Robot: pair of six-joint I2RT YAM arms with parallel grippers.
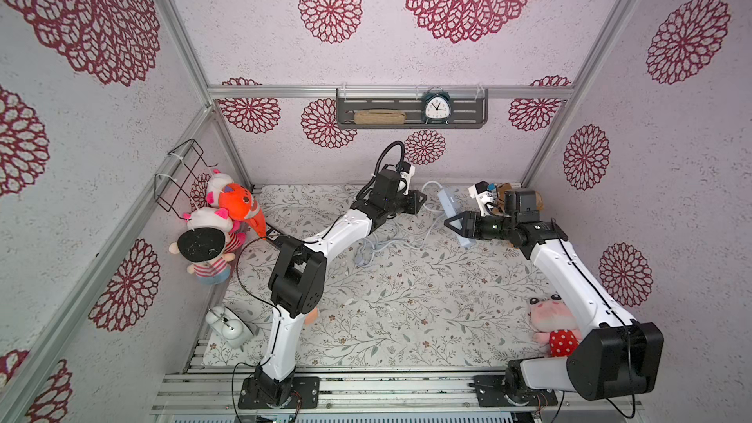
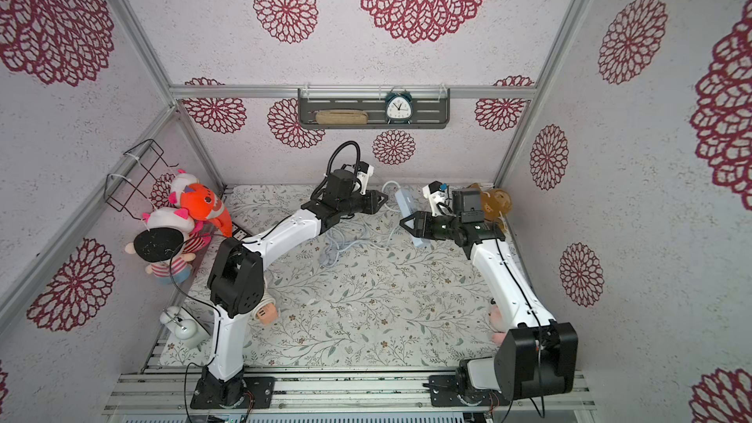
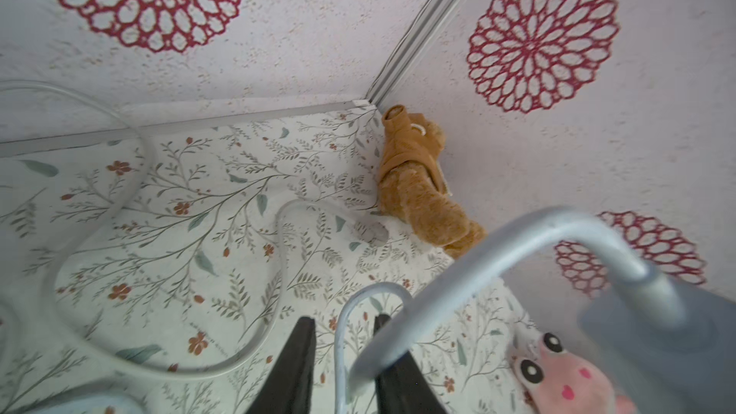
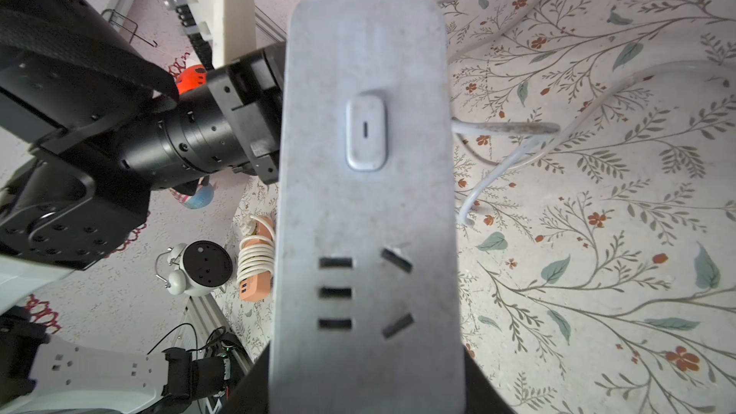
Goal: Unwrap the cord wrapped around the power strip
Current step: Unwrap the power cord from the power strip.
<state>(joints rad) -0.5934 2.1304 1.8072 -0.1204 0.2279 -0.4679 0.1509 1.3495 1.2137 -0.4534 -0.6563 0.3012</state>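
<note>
Flower-papered walls box in the leafy surface (image 1: 407, 311), the back-wall shelf (image 1: 482, 115) holding an alarm clock (image 1: 436, 108) and a tan pouch (image 1: 379, 116) — my right end effector (image 1: 459, 225) clamps the dusty pale-grey power strip (image 4: 366, 193) near the back wall, its cord (image 3: 498, 248) trailing off in loose loops, one strand between my left end effector's (image 3: 344, 318) parted jaws.

Power strip (image 1: 447, 203) is between left gripper (image 1: 424, 199) and right gripper (image 1: 456, 225) near the table's (image 1: 407, 311) rear, cord (image 1: 372, 252) leftward.

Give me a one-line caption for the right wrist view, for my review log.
Right gripper holds the grey power strip, switch facing the camera, its cord loose on the floral table.
</note>
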